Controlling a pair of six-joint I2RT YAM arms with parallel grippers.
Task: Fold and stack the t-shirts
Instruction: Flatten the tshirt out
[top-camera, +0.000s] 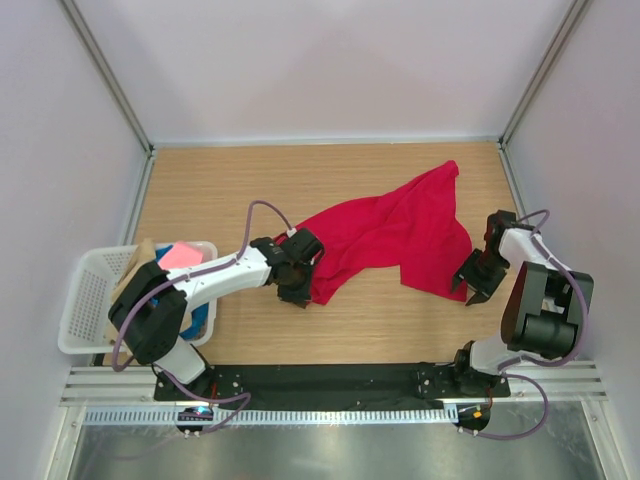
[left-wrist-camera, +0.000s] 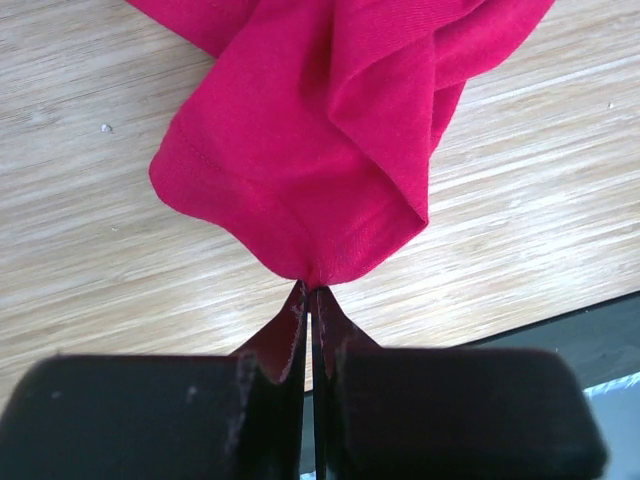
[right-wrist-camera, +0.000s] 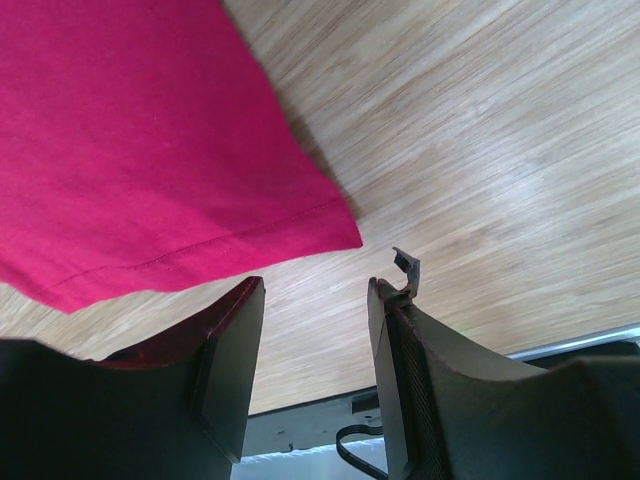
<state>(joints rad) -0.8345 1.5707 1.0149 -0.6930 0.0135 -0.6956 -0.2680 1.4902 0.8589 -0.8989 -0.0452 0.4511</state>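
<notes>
A bright red t-shirt (top-camera: 400, 235) lies crumpled across the middle of the wooden table. My left gripper (top-camera: 297, 290) is shut on the shirt's near left edge; in the left wrist view the red cloth (left-wrist-camera: 310, 150) bunches out from between the closed fingertips (left-wrist-camera: 310, 295). My right gripper (top-camera: 472, 285) is open and empty, just right of the shirt's near right corner (right-wrist-camera: 330, 235), with bare wood between its jaws (right-wrist-camera: 315, 300). Pink (top-camera: 180, 254), beige (top-camera: 135, 265) and blue (top-camera: 200, 318) shirts sit in the basket.
A white mesh basket (top-camera: 85, 300) stands at the left edge of the table beside the left arm. Metal frame posts and pale walls enclose the table. A black base rail (top-camera: 330, 380) runs along the near edge.
</notes>
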